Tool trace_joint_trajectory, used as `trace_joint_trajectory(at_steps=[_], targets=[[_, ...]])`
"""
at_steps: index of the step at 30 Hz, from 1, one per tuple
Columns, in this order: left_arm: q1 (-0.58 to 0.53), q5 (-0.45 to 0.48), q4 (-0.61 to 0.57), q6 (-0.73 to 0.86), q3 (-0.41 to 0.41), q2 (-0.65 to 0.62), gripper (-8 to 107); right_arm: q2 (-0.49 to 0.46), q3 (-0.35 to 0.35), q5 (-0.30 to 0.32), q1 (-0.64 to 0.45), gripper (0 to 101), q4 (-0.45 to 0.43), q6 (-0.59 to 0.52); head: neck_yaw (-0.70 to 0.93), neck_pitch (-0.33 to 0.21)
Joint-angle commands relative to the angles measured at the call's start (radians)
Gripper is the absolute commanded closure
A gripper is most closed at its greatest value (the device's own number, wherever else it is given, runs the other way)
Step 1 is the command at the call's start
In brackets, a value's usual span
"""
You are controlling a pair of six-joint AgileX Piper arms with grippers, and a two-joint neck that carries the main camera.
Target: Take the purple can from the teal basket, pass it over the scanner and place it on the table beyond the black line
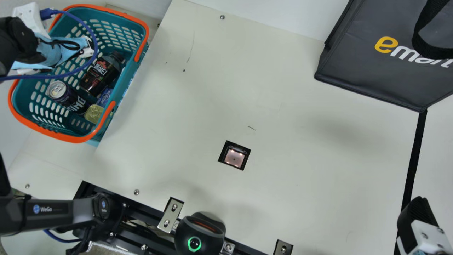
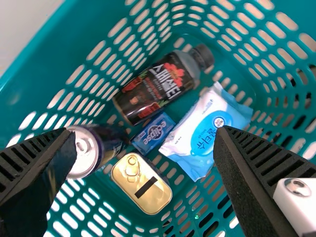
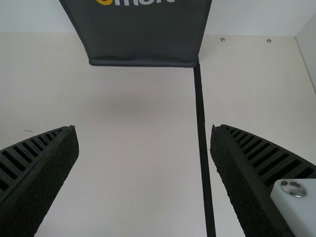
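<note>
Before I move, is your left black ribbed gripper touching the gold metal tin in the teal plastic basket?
Apart. In the left wrist view, the teal basket shows between the gold tin and each finger of the left gripper.

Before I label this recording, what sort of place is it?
Probably a mock self-checkout counter, perhaps in a lab: a teal shopping basket of drinks and packets, a scanner window set into the table, and a dark shopping bag standing at its far side.

Bag (image 1: pixel 361 67), bottle (image 2: pixel 150 91), gold tin (image 2: pixel 140 183), blue box (image 2: pixel 152 132) and probably wipes (image 2: pixel 200 131) show.
</note>
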Motion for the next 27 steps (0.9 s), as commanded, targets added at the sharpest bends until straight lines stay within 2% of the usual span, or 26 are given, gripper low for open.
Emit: trace_joint_trajectory(at_steps=[1, 11, 18, 27], targets=[[-0.002, 0.01, 0.015, -0.083, 0.002, -0.002, 9, 0.0, 0.0, 0.0, 0.0, 6, 0.0, 0.0, 0.002, -0.029], [0.006, 0.053, 0.049, -0.184, 0.016, -0.002, 9, 0.0, 0.0, 0.0, 0.0, 6, 0.0, 0.0, 0.002, -0.029], [0.055, 0.065, 0.048, -0.165, 0.033, -0.003, 9, 0.0, 0.0, 0.0, 0.0, 6, 0.0, 0.0, 0.002, -0.029], [0.127, 0.03, 0.03, -0.124, 0.073, 0.001, 9, 0.0, 0.0, 0.0, 0.0, 6, 0.0, 0.0, 0.002, -0.029]])
